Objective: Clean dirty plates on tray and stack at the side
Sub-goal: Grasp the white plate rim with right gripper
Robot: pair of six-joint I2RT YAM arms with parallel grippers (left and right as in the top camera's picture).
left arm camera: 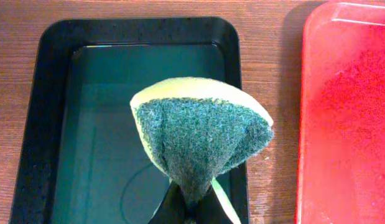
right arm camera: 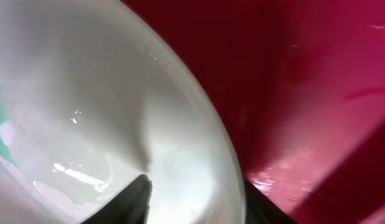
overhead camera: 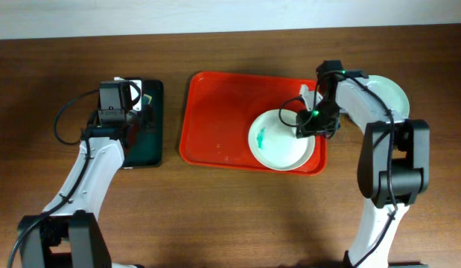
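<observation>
The right end effector straddled the rim of the smeared plate on the red tray mid-table, apparently to steady it for wiping, while the left end effector pinched a folded sponge over the dark tray.

From above, the light is soft and even. The desk looks warm and a bit dim, with a faint shadow below the tray. My left camera is sharp: the sponge is clear and the dark tray shines. My right camera is too close, so the plate is blurry with small bright spots.
</observation>
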